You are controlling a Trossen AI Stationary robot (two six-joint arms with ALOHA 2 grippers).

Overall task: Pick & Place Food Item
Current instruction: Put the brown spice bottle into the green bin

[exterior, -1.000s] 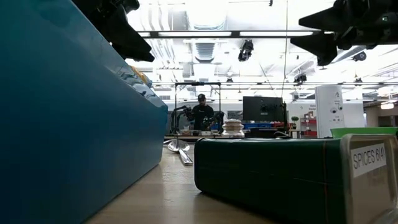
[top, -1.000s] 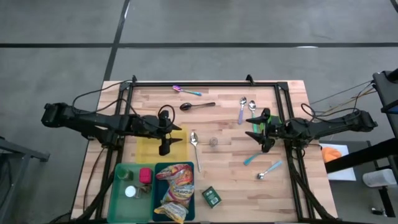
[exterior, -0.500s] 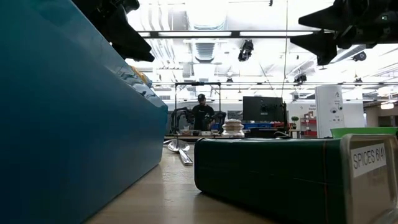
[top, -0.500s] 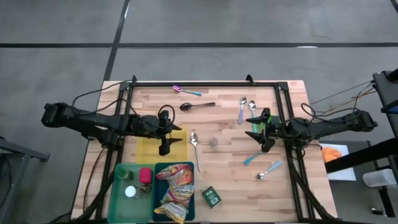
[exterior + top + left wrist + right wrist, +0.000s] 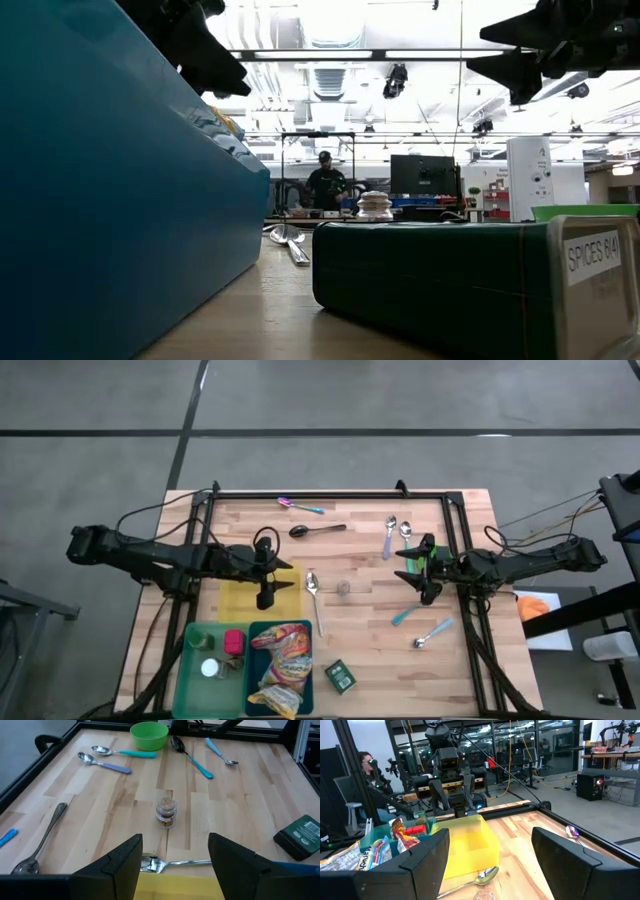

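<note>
A small spice jar [image 5: 343,588] stands upright on the wooden table near its middle; in the left wrist view the jar [image 5: 166,813] is just beyond my fingers. A green spice tin [image 5: 340,676] lies flat near the front edge. Snack bags [image 5: 282,660] lie in a blue bin [image 5: 254,632]. My left gripper [image 5: 288,577] hangs open over a yellow bin [image 5: 240,595], with nothing between its fingers [image 5: 125,865]. My right gripper [image 5: 402,566] is open too, above a green bowl [image 5: 416,566] at the table's right.
Several spoons lie about: a silver one [image 5: 314,592] next to the yellow bin, a dark one [image 5: 315,530] farther back, others at the right [image 5: 430,632]. A green bin [image 5: 192,660] with small items stands at the front left. A person [image 5: 325,180] sits in the room behind.
</note>
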